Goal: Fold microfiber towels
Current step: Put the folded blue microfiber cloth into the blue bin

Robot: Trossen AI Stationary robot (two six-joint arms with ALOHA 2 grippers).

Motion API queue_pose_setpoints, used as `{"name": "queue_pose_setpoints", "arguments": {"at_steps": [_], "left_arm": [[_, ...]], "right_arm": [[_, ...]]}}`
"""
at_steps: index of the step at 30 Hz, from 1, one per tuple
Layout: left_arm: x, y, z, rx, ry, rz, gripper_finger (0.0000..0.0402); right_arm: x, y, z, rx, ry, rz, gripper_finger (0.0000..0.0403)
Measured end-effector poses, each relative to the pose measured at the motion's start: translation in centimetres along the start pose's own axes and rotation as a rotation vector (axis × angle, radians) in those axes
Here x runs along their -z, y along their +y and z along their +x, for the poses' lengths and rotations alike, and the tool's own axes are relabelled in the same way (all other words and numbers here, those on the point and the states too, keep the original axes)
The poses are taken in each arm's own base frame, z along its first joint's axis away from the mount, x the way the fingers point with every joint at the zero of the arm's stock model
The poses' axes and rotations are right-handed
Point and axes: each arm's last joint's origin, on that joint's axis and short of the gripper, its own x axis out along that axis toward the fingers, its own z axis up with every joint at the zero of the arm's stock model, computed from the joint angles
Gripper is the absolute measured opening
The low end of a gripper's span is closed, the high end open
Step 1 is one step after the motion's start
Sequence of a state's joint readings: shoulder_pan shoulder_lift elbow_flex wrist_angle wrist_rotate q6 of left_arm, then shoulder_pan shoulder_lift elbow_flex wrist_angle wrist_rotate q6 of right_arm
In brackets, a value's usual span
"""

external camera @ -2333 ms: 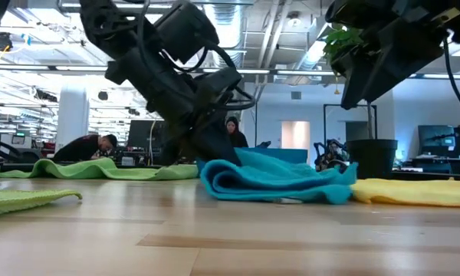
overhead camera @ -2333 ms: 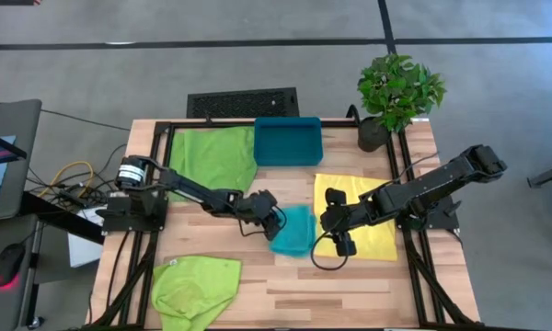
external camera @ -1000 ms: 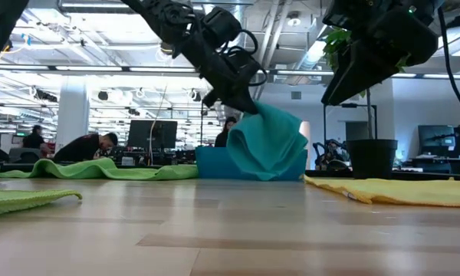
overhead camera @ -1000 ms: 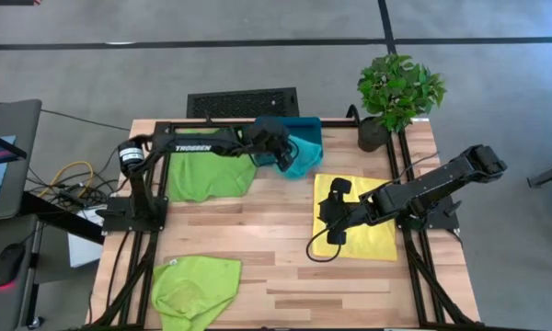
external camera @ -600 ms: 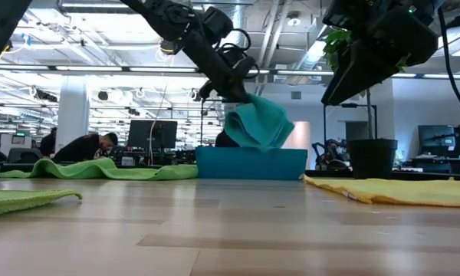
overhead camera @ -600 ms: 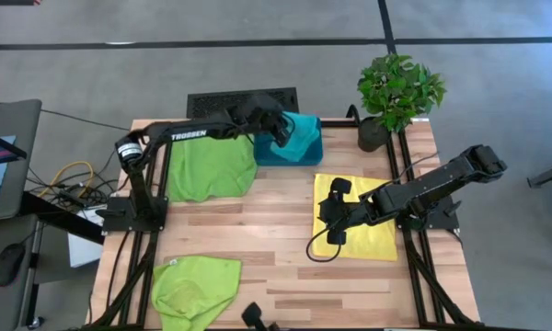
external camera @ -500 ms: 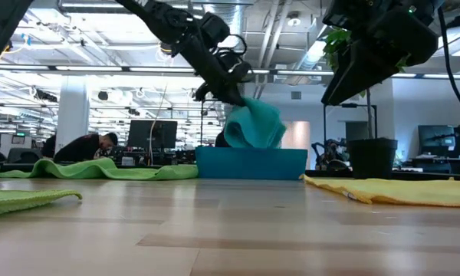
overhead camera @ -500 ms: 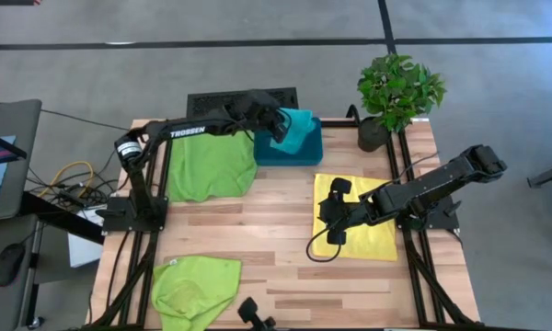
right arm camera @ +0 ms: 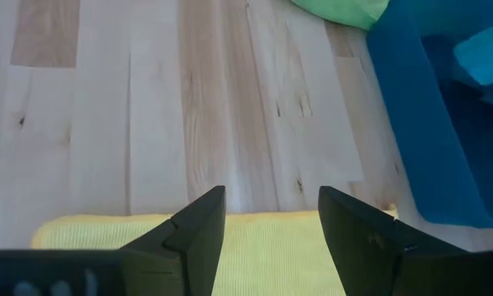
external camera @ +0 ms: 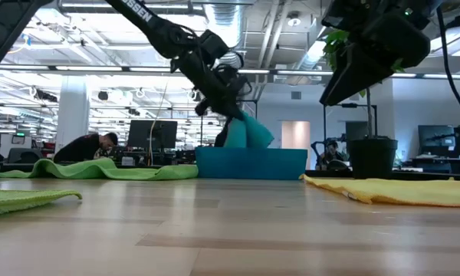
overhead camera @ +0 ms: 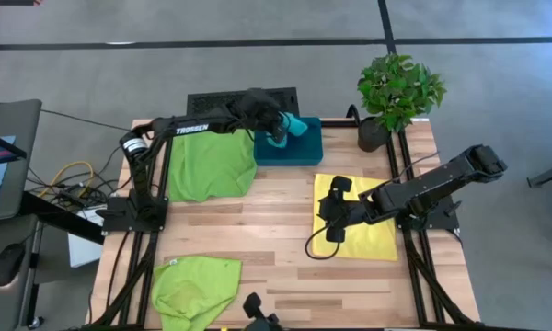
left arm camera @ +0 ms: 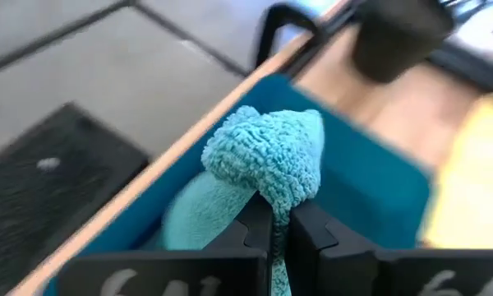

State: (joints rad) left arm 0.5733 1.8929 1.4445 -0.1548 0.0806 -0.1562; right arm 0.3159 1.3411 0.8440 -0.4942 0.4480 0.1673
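Left gripper (overhead camera: 278, 131) hangs over the rigid teal rectangular plastic bin (overhead camera: 304, 152) at the far middle of the table (overhead camera: 258, 239), fingers pressed together on a bunched fold of the teal terry microfiber towel (left arm camera: 263, 160). The towel droops from the pinch into the bin; in the low view it hangs as a soft, limp lump (external camera: 248, 133) over the bin wall (external camera: 251, 163).

Handling, as a judgement: light, floppy, no stiffness, and the looped nap grips well so it should not slip. A pinch at one point only makes a bundle; to fold it, take corners or an edge.

Right gripper (overhead camera: 332, 221) hovers over the flat yellow microfiber towel (overhead camera: 368, 241) on the right side of the table, fingers spread apart, nothing held. In the right wrist view the yellow cloth's edge (right arm camera: 263, 247) lies straight, with a fine weave, on pale wood planks. It is spread flat and square, so its left corners look the easiest place to pinch.

One lime green microfiber towel (overhead camera: 210, 165) lies mostly flat at far left, just beside the bin. Another lime green towel (overhead camera: 195, 290) lies rumpled at near left, part over the table's edge. Both are soft, matte and wrinkled.

A potted green plant (overhead camera: 397, 92) stands at the far right corner.
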Motion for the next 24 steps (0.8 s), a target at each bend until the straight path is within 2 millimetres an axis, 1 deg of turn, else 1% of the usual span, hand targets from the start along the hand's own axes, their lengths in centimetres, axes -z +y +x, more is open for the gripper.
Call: {"name": "queue_pose_setpoints", "arguments": {"at_steps": [2,4,8,11,13,14,16,18,22,24], "left_arm": [[-1.3,-0.4,-0.5,0.07,-0.047,-0.011,0.0],[-2.0,-0.7,-0.9,0.112,-0.063,-0.014,0.0],[-2.1,-0.9,-0.8,0.112,-0.055,-0.046,0.0],[-1.5,-0.5,-0.4,0.102,-0.031,-0.07,0.0],[-0.4,-0.1,0.3,0.084,0.033,-0.083,0.0],[-0.1,0.0,0.9,0.079,0.038,-0.083,0.0],[0.5,0.2,1.3,0.073,0.076,-0.088,0.0],[0.5,0.2,1.9,0.07,0.053,-0.084,0.0],[1.6,0.5,2.7,0.028,0.111,-0.09,0.0],[1.8,0.6,2.7,0.013,0.13,-0.089,0.0]], "right_arm": [[0.0,-0.1,0.1,0.003,0.002,0.004,0.0221],[0.0,-0.2,0.1,0.004,0.002,0.006,0.0221],[0.0,-0.3,0.1,0.006,0.003,0.008,0.0221],[0.0,-0.3,0.1,0.006,0.003,0.007,0.0221],[0.0,-0.3,0.1,0.006,0.004,0.005,0.0221],[0.0,-0.3,0.1,0.006,0.004,0.005,0.0221],[0.0,-0.3,0.1,0.006,0.007,-0.002,0.0221],[0.0,-0.3,0.1,0.008,0.007,0.0,0.0221],[0.0,-0.4,0.2,0.011,0.014,0.0,0.0221],[0.0,-0.4,0.2,0.011,0.012,0.001,0.0221]]}}
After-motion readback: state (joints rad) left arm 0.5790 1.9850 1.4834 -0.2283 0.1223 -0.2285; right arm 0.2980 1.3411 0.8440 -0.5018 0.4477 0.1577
